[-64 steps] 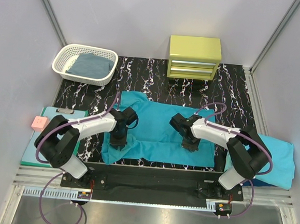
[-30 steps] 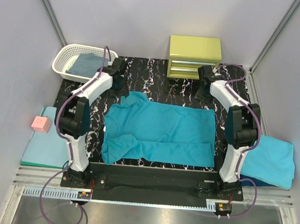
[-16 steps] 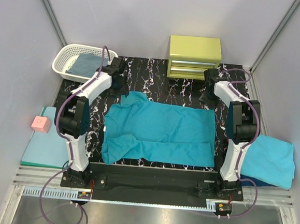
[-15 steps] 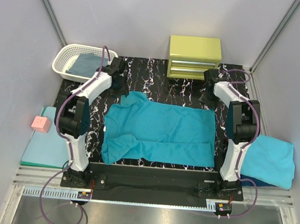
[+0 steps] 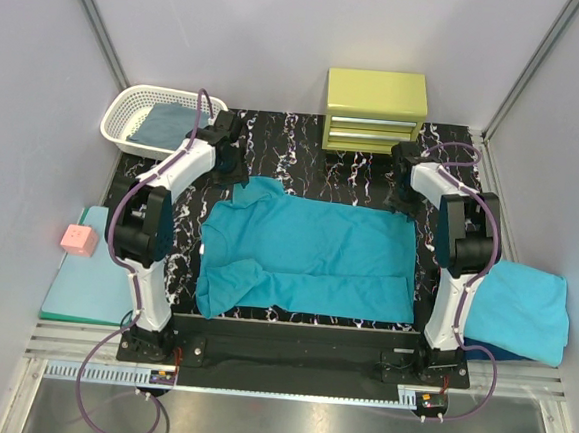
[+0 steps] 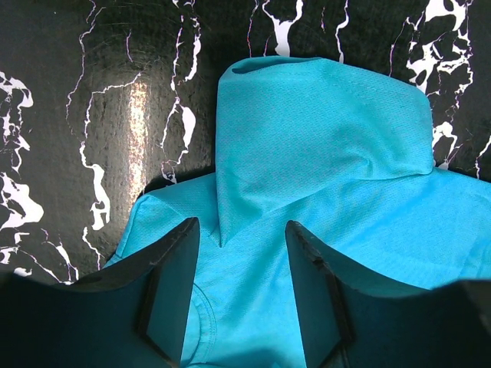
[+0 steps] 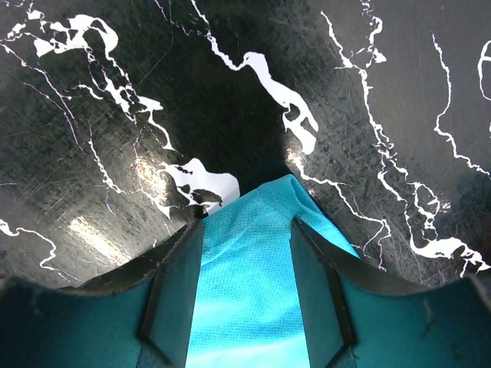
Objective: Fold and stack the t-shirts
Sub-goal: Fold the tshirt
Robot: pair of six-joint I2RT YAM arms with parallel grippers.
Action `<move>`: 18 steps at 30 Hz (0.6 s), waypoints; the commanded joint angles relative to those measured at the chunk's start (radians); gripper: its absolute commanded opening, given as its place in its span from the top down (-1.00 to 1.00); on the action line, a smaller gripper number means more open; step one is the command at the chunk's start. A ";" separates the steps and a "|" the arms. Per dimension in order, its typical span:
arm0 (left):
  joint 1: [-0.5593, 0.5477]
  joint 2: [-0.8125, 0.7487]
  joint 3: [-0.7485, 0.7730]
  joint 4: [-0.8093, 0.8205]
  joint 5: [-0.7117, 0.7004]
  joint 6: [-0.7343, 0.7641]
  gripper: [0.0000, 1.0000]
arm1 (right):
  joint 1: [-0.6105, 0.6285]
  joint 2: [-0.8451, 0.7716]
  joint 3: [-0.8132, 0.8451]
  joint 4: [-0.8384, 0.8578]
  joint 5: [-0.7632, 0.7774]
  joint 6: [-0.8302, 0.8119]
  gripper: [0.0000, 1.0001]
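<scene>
Seen from above, the teal t-shirt (image 5: 307, 253) lies spread flat on the black marbled table (image 5: 152, 181). The left gripper (image 5: 233, 170) is at its far left corner and the right gripper (image 5: 409, 191) at its far right one. A lighter turquoise t-shirt (image 5: 528, 311) lies well apart on the right. From the left wrist, the jaws stand apart above the shirt, just before a sleeve (image 6: 322, 130), and hold nothing. From the right wrist, the jaws are parted too, and the shirt's corner (image 7: 253, 268) lies between them, not pinched.

Three t-shirts (image 5: 307, 253) (image 5: 528, 311) (image 5: 176, 125), one basket (image 5: 116, 123) — one drawer chest (image 5: 375, 108), one clipboard (image 5: 89, 281)
</scene>
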 commanded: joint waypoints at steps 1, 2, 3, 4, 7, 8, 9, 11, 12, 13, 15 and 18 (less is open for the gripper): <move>0.001 -0.006 0.025 0.027 0.010 0.015 -0.07 | 0.003 0.001 -0.001 0.030 0.025 0.018 -0.13; 0.001 -0.005 0.025 0.026 0.010 0.017 -0.07 | 0.003 -0.022 -0.012 0.040 0.024 0.024 -0.14; 0.001 -0.003 0.025 0.026 0.010 0.014 -0.07 | 0.003 -0.031 -0.015 0.045 0.024 0.029 -0.15; 0.001 -0.002 0.025 0.027 0.014 0.014 -0.07 | 0.003 -0.039 -0.017 0.045 0.030 0.027 -0.15; 0.001 0.003 0.024 0.029 0.017 0.008 -0.06 | 0.003 -0.027 0.005 0.045 0.054 0.017 -0.15; 0.001 0.003 0.024 0.030 0.018 0.006 -0.06 | 0.001 -0.009 0.021 0.039 0.059 0.005 -0.15; 0.001 0.001 0.021 0.032 0.018 0.005 -0.06 | 0.001 0.001 0.029 0.031 0.065 0.004 -0.13; 0.001 0.003 0.019 0.036 0.015 0.005 -0.05 | 0.000 0.030 0.046 0.016 0.068 0.004 -0.10; 0.001 0.001 0.018 0.036 0.012 0.006 -0.05 | 0.000 0.034 0.048 0.011 0.070 0.007 0.02; 0.001 0.001 0.018 0.036 0.007 0.009 -0.04 | 0.000 0.041 0.046 0.007 0.070 0.012 0.08; 0.001 0.000 0.016 0.036 0.001 0.011 -0.04 | 0.000 0.051 0.040 0.005 0.068 0.020 0.27; 0.001 0.006 0.021 0.035 -0.013 0.014 -0.02 | 0.000 0.054 0.028 0.007 0.063 0.026 0.55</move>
